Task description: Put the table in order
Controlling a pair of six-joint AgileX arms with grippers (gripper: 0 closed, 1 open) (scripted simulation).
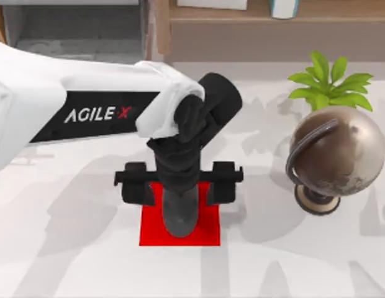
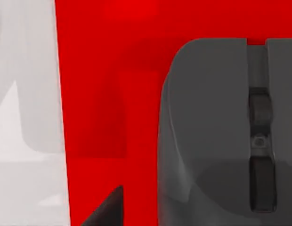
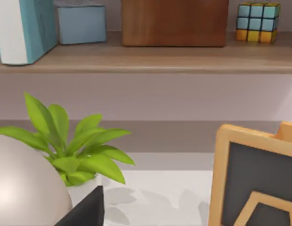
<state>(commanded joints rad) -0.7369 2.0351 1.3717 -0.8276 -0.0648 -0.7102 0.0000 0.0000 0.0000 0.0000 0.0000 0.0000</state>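
The wide, smooth, matte white table spreads under everything here, crossed by soft grey shadows. Over its left half reaches the left arm, a glossy white shell with a black panel lettered AgileX, ending in a black wrist that points straight down. The left gripper hangs over the small flat red square mat near the middle of the table; from above its black crossbar hides part of the mat, and I cannot tell whether its fingers are spread or closed.

To the right stands a bronze-brown globe, mottled and slightly shiny, in a dark curved bracket on a round foot. Just behind it is a small plant with pointed bright green leaves. Along the far edge runs a light-wood shelf unit.

The left wrist camera shows what the overhead one partly hides: a dark grey computer mouse, rounded and smooth, with a scroll wheel in a centre slot, lying on the red mat, whose edge meets the white tabletop. A black finger tip juts in beside the mouse, apart from it.

The right wrist camera looks across the table towards the shelf, where it shows a teal and white book, a pale blue box, a plain brown wooden block and a small colour-tiled puzzle cube. Nearer stands a wood-framed dark board, and a black tip of the right gripper shows, its state unclear.
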